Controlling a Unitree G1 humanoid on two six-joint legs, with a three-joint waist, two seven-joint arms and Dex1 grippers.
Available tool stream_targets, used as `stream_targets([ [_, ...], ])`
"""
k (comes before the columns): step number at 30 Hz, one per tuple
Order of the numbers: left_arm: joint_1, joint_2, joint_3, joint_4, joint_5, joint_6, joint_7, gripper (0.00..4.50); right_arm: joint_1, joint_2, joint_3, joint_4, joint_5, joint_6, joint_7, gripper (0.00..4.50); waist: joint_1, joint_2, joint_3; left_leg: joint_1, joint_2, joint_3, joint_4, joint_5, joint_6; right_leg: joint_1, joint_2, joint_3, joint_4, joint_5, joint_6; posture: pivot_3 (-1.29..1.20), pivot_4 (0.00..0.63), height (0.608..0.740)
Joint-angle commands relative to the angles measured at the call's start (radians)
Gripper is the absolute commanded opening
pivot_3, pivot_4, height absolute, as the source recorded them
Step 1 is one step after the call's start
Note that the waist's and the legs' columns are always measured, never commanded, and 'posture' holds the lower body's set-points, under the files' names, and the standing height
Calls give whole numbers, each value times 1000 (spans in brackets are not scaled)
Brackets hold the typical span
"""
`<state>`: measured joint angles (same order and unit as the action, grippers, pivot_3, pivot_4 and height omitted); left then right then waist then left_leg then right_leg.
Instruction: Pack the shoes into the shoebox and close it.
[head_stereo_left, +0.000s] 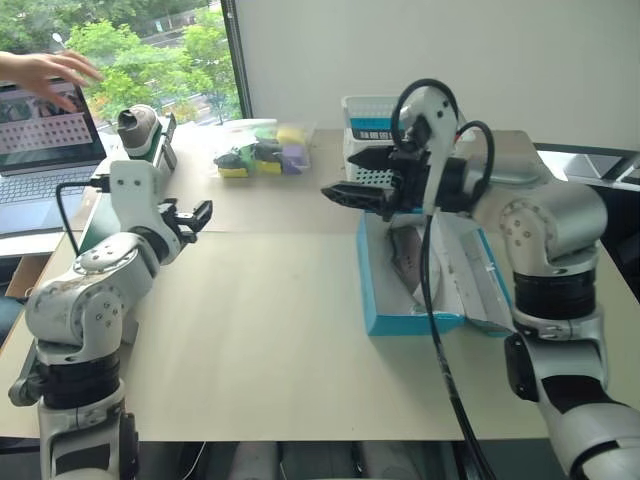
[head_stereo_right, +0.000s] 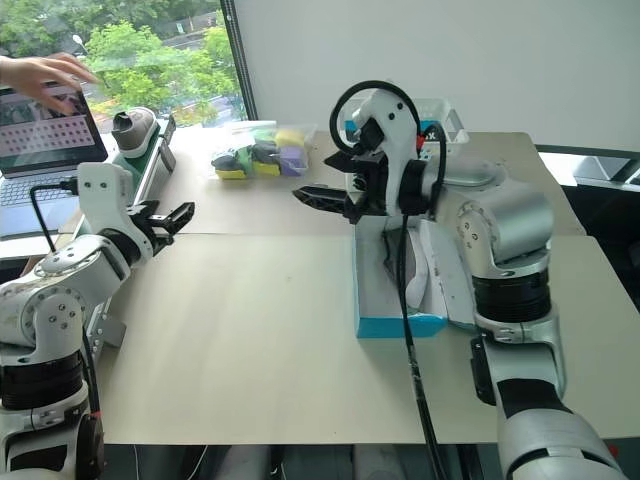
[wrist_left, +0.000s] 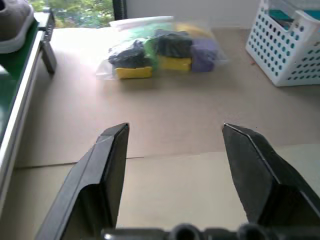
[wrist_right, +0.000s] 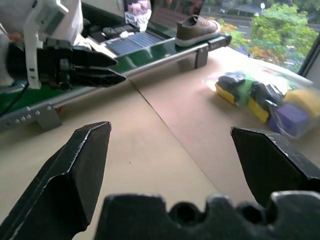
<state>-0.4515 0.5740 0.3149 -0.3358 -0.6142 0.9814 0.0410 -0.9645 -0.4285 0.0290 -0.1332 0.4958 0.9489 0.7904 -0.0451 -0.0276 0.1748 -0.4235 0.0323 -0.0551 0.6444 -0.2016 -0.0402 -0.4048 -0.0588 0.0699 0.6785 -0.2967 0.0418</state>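
Observation:
The blue shoebox (head_stereo_left: 415, 322) lies open on the table's right side, its white-lined lid (head_stereo_left: 480, 285) folded out to the right. One grey-beige shoe (head_stereo_left: 404, 256) lies inside it. The other shoe (head_stereo_left: 138, 124) stands on a green conveyor (wrist_right: 150, 52) at the far left. My right gripper (head_stereo_left: 345, 176) hovers open above the box's far left corner, pointing left, with nothing between its fingers. My left gripper (head_stereo_left: 192, 220) is open and empty over the table's left side, well short of the shoe on the conveyor (wrist_left: 12, 22).
A clear bag of coloured sponges (head_stereo_left: 262, 150) lies at the back centre. A white lattice basket (head_stereo_left: 372, 130) stands behind the shoebox. At the far left a person's hand (head_stereo_left: 45, 72) reaches over a laptop (head_stereo_left: 40, 140). A black cable (head_stereo_left: 435, 330) hangs from my right arm.

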Motion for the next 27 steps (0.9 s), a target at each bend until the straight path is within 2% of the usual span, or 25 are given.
stream_targets([
  [1,46,-3,80,-4,82,-68,39,4402,9,62,-1,1,24,-72,-5,4500,3,0,0,0,0,0,0,0,0,0,0,0,0,0,0,0,150,740],
  [5,108,-4,143,25,157,-135,53,4402,48,148,38,16,26,-119,8,4500,3,0,0,1,0,0,0,0,0,0,0,0,0,0,0,0,150,740],
  [10,131,-39,213,74,186,-175,75,4402,88,202,102,16,7,-170,26,4500,3,0,0,1,0,0,0,0,0,-1,0,0,1,0,0,0,150,740],
  [16,131,-29,230,201,221,-238,32,4402,114,227,175,5,-6,-219,56,4500,3,-1,0,1,0,0,0,0,-1,-1,0,0,2,0,0,0,150,740],
  [27,176,-18,222,478,285,-547,-134,4402,144,257,253,0,-58,-259,38,4500,1,-1,-1,2,0,0,0,0,-1,-1,0,-1,2,0,0,0,150,740],
])
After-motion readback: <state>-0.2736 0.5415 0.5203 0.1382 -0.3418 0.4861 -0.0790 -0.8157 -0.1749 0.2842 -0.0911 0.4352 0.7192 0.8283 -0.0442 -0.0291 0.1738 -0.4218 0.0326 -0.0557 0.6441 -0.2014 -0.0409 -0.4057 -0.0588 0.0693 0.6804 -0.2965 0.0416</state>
